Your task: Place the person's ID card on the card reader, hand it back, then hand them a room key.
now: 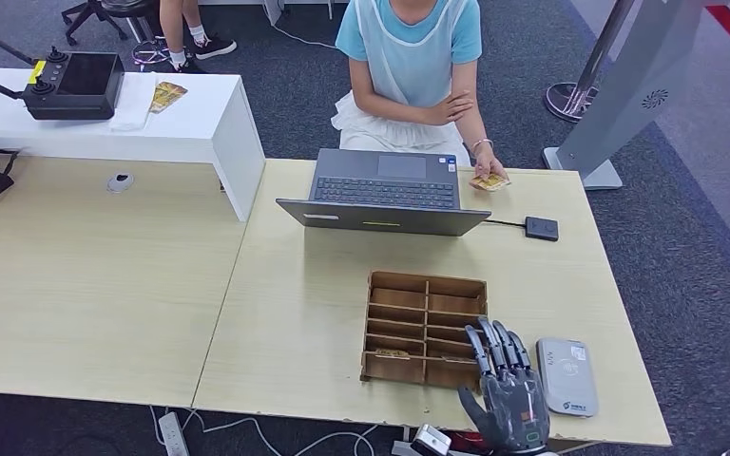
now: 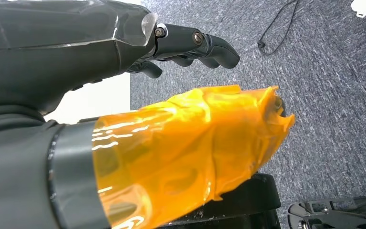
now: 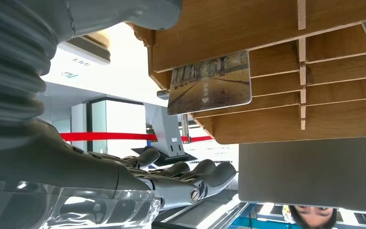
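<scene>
A person seated behind the laptop holds a yellowish ID card (image 1: pixel 488 180) flat on the table's far right side. The grey card reader (image 1: pixel 566 375) lies near the table's front right edge. My right hand (image 1: pixel 509 389) hovers just left of it, at the near right corner of the wooden compartment box (image 1: pixel 426 326), fingers stretched out and holding nothing. In the right wrist view a room key card (image 3: pixel 209 83) stands out of the box (image 3: pixel 267 28), apart from the straight fingers (image 3: pixel 190 177). My left hand (image 2: pixel 186 45) hangs over carpet, holding nothing.
An open grey laptop (image 1: pixel 385 190) stands between the box and the person. A small black device (image 1: pixel 541 228) on a cable lies right of it. Another card (image 1: pixel 392 352) lies in a front left compartment. A white counter with a black controller (image 1: pixel 74 85) stands at the far left.
</scene>
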Available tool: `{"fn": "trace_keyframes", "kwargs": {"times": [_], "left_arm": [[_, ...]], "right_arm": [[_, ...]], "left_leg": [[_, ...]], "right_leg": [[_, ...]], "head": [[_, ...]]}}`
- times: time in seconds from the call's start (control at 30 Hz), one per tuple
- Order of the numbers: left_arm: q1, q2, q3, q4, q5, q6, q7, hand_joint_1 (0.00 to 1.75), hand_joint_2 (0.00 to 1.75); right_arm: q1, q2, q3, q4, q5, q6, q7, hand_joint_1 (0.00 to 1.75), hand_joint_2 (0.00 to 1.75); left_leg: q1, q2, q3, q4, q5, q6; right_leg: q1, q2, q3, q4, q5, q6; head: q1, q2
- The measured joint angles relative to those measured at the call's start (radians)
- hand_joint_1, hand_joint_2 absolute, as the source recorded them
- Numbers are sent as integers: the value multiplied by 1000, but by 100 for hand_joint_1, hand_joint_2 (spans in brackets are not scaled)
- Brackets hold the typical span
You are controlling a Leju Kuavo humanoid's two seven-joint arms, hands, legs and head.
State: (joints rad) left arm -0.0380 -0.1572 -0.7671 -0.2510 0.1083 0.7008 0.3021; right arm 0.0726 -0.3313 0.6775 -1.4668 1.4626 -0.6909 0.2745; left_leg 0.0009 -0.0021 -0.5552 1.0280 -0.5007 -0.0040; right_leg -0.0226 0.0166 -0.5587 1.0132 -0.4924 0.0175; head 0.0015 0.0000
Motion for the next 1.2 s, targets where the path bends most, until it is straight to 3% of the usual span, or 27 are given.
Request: {"fn": "trace_keyframes", "kwargs": {"times": [0.13, 0.5, 1.2], "left_arm": [[0, 0, 0, 0, 0, 0, 0, 0, 0], [0, 0, 0, 0, 0, 0, -6, 0, 0], [0, 0, 0, 0, 0, 0, -6, 0, 0]], "right_arm": [[0, 2, -5, 0, 0, 0, -2, 44, 175], [3, 2, -12, 0, 0, 0, -2, 37, 175], [4, 2, -13, 4, 0, 0, -2, 61, 175]], "left_leg": [[0, 0, 0, 0, 0, 0], [0, 0, 0, 0, 0, 0], [0, 0, 0, 0, 0, 0]], "right_leg": [[0, 0, 0, 0, 0, 0], [0, 0, 0, 0, 0, 0], [0, 0, 0, 0, 0, 0]], "head": [[0, 0], [0, 0], [0, 0]]}}
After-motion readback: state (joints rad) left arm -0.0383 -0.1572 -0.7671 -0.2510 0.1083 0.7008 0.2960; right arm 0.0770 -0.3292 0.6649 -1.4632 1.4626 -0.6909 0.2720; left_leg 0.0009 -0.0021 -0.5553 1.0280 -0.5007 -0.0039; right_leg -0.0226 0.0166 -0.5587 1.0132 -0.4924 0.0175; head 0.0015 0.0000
